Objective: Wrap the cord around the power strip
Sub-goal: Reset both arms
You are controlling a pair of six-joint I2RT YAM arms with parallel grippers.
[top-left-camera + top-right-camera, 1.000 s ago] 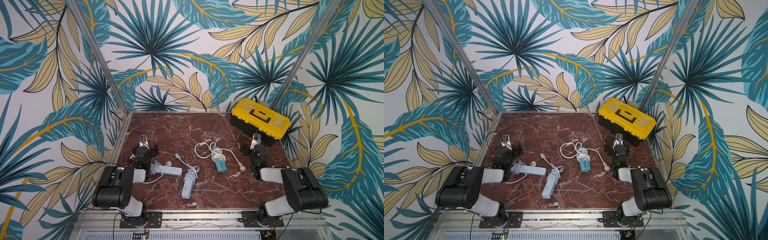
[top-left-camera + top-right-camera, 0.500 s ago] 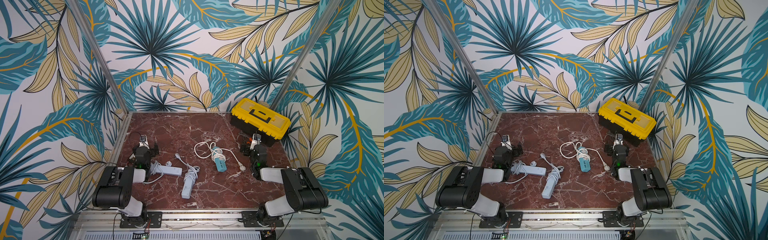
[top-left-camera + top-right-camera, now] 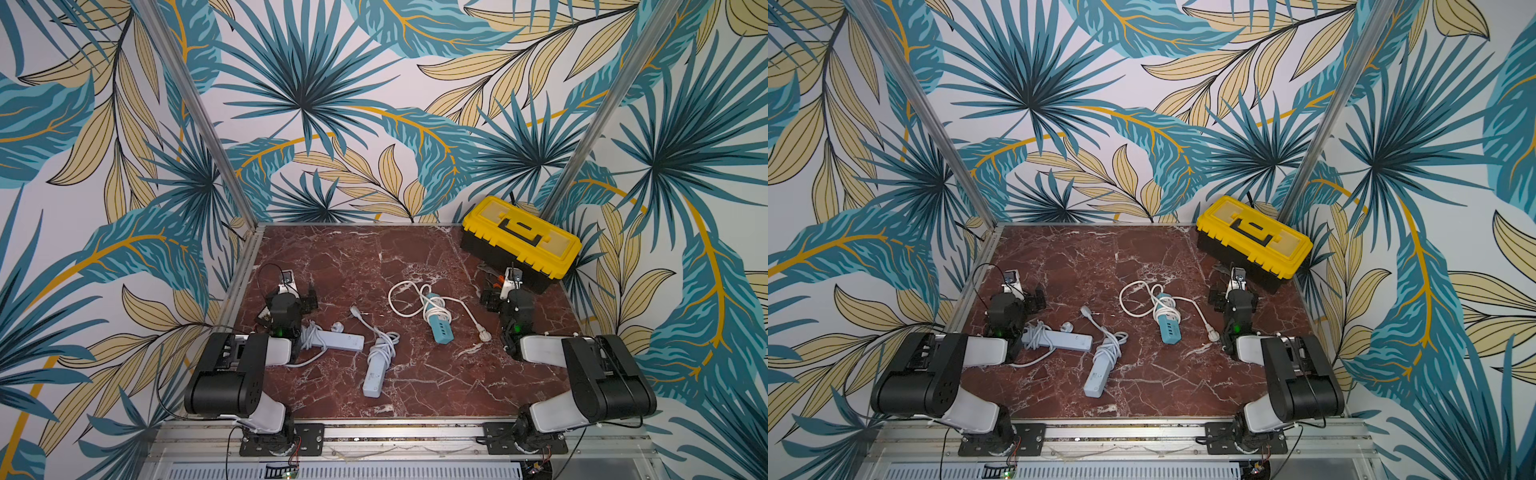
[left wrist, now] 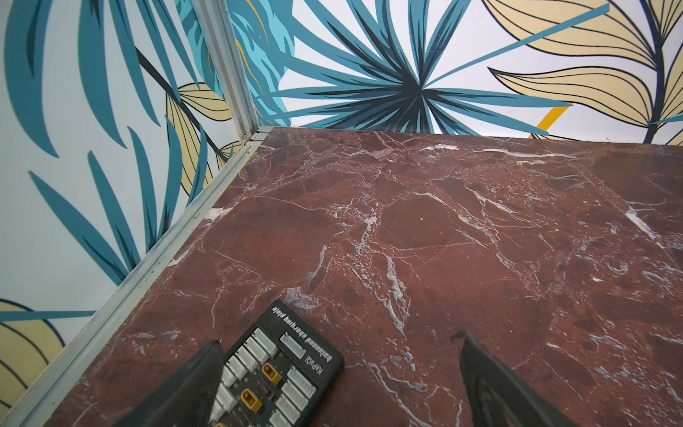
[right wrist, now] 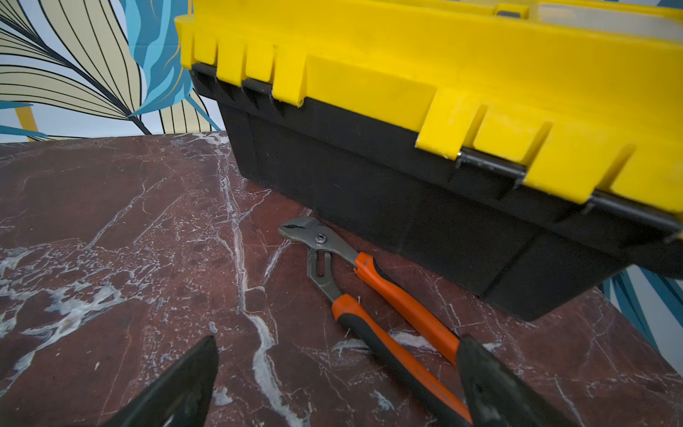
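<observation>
Both claws are seen spread apart, empty: a charging board (image 4: 288, 366) is half covered by the left claw (image 4: 338, 340), and the pliers (image 5: 369, 295) handles are cut off by the right claw (image 5: 339, 338). The teal power strip (image 3: 438, 328) lies at the middle of the bench (image 3: 332, 266) (its cord (image 3: 405, 297) partly wound, plug end loose).

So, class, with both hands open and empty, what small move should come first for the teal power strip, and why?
Probably swing the open right hand toward the white plug: it lies nearest that hand, at the loose end of the cord, only partly wound on the teal power strip.
</observation>
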